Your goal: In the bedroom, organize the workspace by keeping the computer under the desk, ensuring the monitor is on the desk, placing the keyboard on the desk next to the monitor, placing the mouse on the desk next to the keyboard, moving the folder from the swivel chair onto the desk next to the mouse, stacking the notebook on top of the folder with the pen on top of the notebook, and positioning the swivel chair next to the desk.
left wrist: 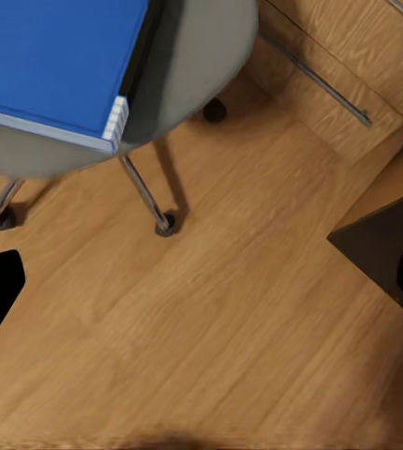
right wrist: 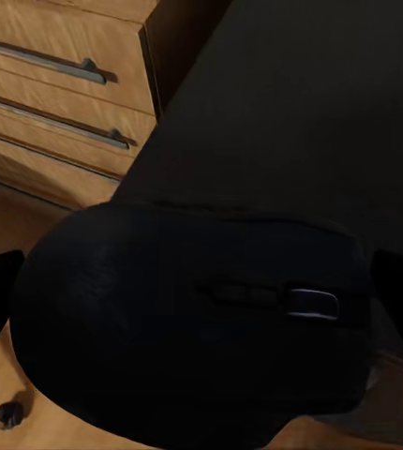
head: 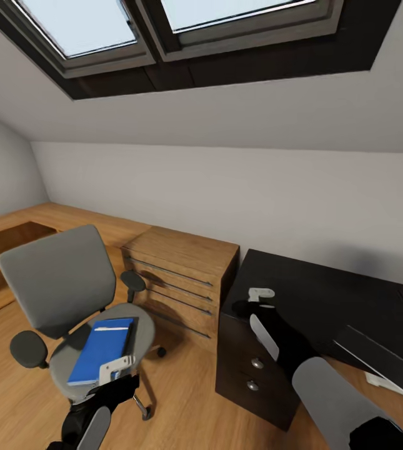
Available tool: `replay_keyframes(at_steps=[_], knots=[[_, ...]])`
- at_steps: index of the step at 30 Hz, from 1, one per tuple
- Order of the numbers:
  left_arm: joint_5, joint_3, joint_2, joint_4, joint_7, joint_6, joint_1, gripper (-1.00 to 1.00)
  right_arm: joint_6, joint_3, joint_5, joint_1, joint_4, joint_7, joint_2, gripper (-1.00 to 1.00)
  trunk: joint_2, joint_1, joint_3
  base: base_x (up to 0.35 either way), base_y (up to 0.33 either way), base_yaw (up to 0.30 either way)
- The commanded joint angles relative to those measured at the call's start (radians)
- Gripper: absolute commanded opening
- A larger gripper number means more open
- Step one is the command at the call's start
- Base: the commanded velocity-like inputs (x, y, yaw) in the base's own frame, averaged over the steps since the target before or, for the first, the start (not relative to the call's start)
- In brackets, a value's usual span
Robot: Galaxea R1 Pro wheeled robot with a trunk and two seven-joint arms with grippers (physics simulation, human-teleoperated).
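Note:
The grey swivel chair (head: 60, 281) stands on the wood floor at the left. The blue folder (head: 103, 350) lies flat on its seat (left wrist: 197, 56) and is seen close up as the blue folder (left wrist: 52, 56). My left gripper (head: 123, 378) hangs open just in front of the seat's front edge, holding nothing. My right gripper (head: 243, 307) is shut on the black mouse (right wrist: 192, 319) and holds it over the left end of the black desk (head: 326, 294). The computer, notebook and pen are out of view.
A light wooden drawer chest (head: 182, 269) stands between chair and desk. A black drawer cabinet (head: 251, 369) sits under the desk's left end. A dark flat panel (head: 376, 356) with something white under it lies at the desk's near right edge; I cannot tell what it is.

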Motion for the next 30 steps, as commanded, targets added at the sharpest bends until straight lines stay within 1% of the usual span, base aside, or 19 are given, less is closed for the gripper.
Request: replay_keyframes(at_steps=[1,4,5,6,9,11,12,13,15,16,18,20,25,30], knots=[[0.009,-0.003,0.001,-0.001,0.01,0.001,0.006,1.0,0.007,0.004,-0.01,0.006,-0.016,-0.011,-0.001,-1.0,0.007,-0.004,0.002,-0.038,0.0,0.0],[-0.006,-0.022,0.001,0.0,0.01,-0.002,0.043,1.0,0.046,0.004,-0.01,0.046,-0.105,-0.03,-0.012,-1.0,0.028,-0.016,0.011,-0.017,0.0,0.0],[-0.017,-0.038,0.001,0.001,0.01,-0.003,0.067,1.0,0.064,0.004,-0.011,0.072,-0.171,-0.045,-0.025,-1.0,0.035,-0.019,0.015,-0.006,0.0,0.0],[-0.022,-0.042,0.001,0.001,0.01,-0.003,0.075,1.0,0.068,0.004,-0.011,0.081,-0.193,-0.05,-0.029,-1.0,0.042,-0.023,0.018,-0.005,0.0,0.0],[-0.046,-0.055,0.001,0.01,0.01,-0.008,0.129,1.0,0.081,0.004,-0.012,0.134,-0.3,-0.075,-0.04,-1.0,0.063,-0.035,0.027,-0.002,0.0,0.0],[-0.05,-0.057,0.003,0.043,0.009,-0.023,0.141,1.0,0.083,0.004,-0.012,0.144,-0.317,-0.08,-0.042,-1.0,0.077,-0.042,0.033,0.0,0.0,0.0],[-0.052,-0.059,0.005,0.082,0.008,-0.044,0.145,1.0,0.083,0.004,-0.012,0.148,-0.323,-0.081,-0.043,-1.0,0.084,-0.046,0.036,0.0,0.0,0.0],[-0.055,-0.068,0.006,0.169,0.006,-0.121,0.15,1.0,0.083,0.004,-0.012,0.151,-0.33,-0.083,-0.042,-1.0,0.091,-0.05,0.04,0.0,0.0,0.0],[-0.063,-0.105,0.007,0.233,0.004,-0.22,0.152,1.0,0.083,0.005,-0.012,0.153,-0.335,-0.084,-0.042,-1.0,0.105,-0.058,0.046,0.0,0.0,0.0],[-0.112,-0.172,0.009,0.334,0.006,-0.326,0.153,1.0,0.085,0.002,-0.012,0.156,-0.348,-0.085,-0.044,-1.0,0.112,-0.062,0.049,0.0,0.0,0.0],[-0.124,-0.174,0.007,0.382,0.008,-0.332,0.153,1.0,0.085,0.001,-0.012,0.158,-0.36,-0.087,-0.044,-1.0,0.126,-0.069,0.055,0.0,0.0,-0.119],[-0.122,-0.174,0.01,0.389,0.008,-0.332,0.153,1.0,0.085,0.002,-0.013,0.158,-0.361,-0.091,-0.044,-1.0,0.14,-0.077,0.062,0.0,0.0,-0.258],[-0.123,-0.174,0.004,0.447,0.007,-0.332,0.154,1.0,0.085,0.001,-0.013,0.159,-0.361,-0.118,-0.044,-1.0,0.175,-0.096,0.077,0.0,0.0,-0.268],[-0.122,-0.174,0.001,0.471,0.006,-0.332,0.154,1.0,0.085,-0.026,-0.014,0.159,-0.361,-0.134,-0.043,-1.0,0.21,-0.115,0.093,0.0,0.0,-0.126]])
